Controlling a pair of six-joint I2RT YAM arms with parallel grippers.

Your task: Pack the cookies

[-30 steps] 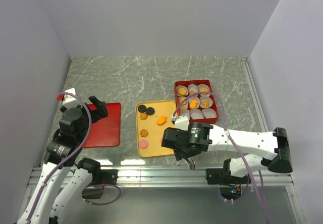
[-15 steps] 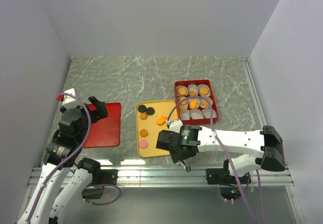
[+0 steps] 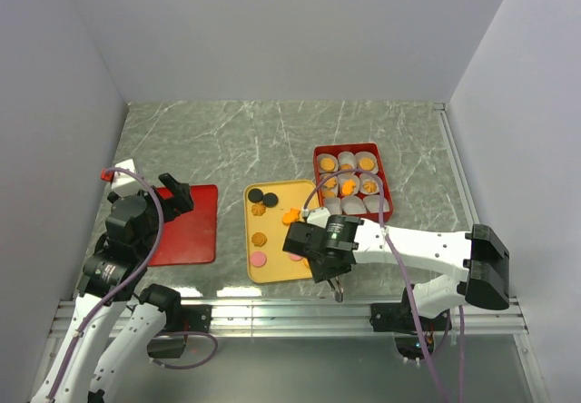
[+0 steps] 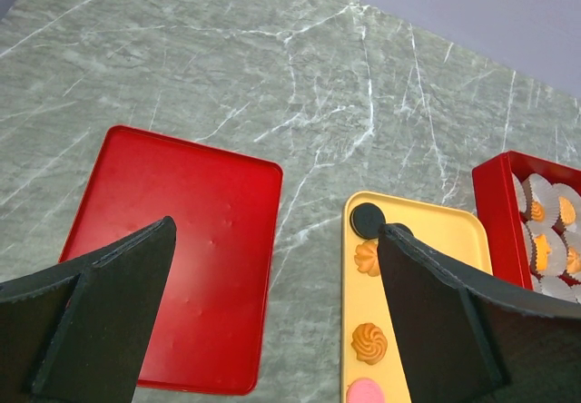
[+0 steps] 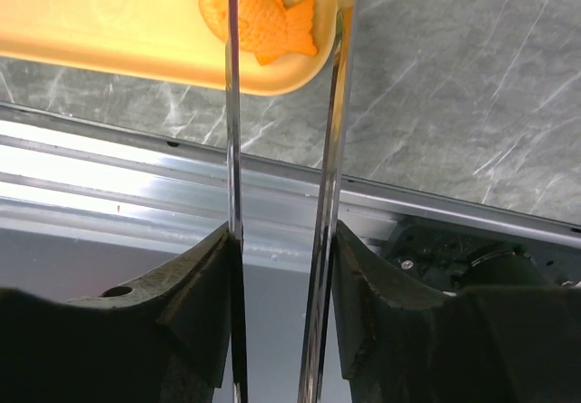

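The right hand point(image 5: 283, 67) has its two thin metal blades a little apart, still clear of an orange fish-shaped cookie point(image 5: 259, 20) at the edge of the yellow tray point(image 5: 109, 44); the fish looks to lie flat there, its body showing past the left blade. More cookies point(image 3: 260, 239) lie on that tray; others sit in paper cups point(image 3: 353, 205) in the red box point(image 3: 318, 162); the left hand point(image 4: 277, 230) hangs wide apart, holding nothing, above the flat red tray point(image 4: 172, 240) on the table point(image 4: 272, 58).
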